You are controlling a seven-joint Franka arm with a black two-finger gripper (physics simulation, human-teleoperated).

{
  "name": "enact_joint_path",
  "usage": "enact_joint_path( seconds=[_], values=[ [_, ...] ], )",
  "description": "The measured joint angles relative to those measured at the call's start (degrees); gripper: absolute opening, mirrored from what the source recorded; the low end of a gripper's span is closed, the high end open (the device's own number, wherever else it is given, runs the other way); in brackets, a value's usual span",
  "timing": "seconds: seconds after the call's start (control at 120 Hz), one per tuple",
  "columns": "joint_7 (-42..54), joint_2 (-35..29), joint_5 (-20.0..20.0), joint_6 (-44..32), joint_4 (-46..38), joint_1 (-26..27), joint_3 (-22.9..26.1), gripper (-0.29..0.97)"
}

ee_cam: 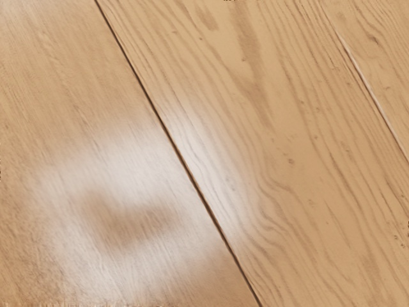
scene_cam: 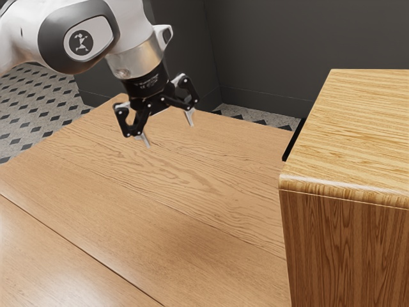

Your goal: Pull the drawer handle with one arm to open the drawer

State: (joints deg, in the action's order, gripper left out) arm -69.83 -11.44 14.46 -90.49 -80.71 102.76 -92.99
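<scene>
A wooden cabinet (scene_cam: 348,185) stands at the exterior view's right, on the table. A thin black strip (scene_cam: 293,138) runs along its far left face; it looks like the drawer handle, seen edge-on. The drawer front itself is turned away from the camera. My black gripper (scene_cam: 167,129) hangs open above the tabletop at the upper left, well clear of the cabinet, fingertips pointing down with nothing between them. In the wrist view the hand looks straight down on the table's wooden planks (ee_cam: 268,147), with a dark seam (ee_cam: 172,147) between two of them.
The wooden table (scene_cam: 160,204) spreads wide between gripper and cabinet. Behind it are a dark wall (scene_cam: 275,45) and a patterned tile floor (scene_cam: 32,102). The arm's white and grey links (scene_cam: 83,38) come in from the upper left.
</scene>
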Motion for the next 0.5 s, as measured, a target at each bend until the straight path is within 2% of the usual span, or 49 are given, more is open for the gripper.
enact_joint_path(
  seconds=[0.3,0.4,0.5],
  values=[
    [-11.70,0.00,0.02,0.07,0.30,-0.01,-0.07,0.68],
    [-14.37,0.43,-0.07,1.37,4.13,-0.06,0.53,0.68],
    [-16.63,2.10,0.48,2.42,12.80,0.19,5.12,0.68]
  ],
)
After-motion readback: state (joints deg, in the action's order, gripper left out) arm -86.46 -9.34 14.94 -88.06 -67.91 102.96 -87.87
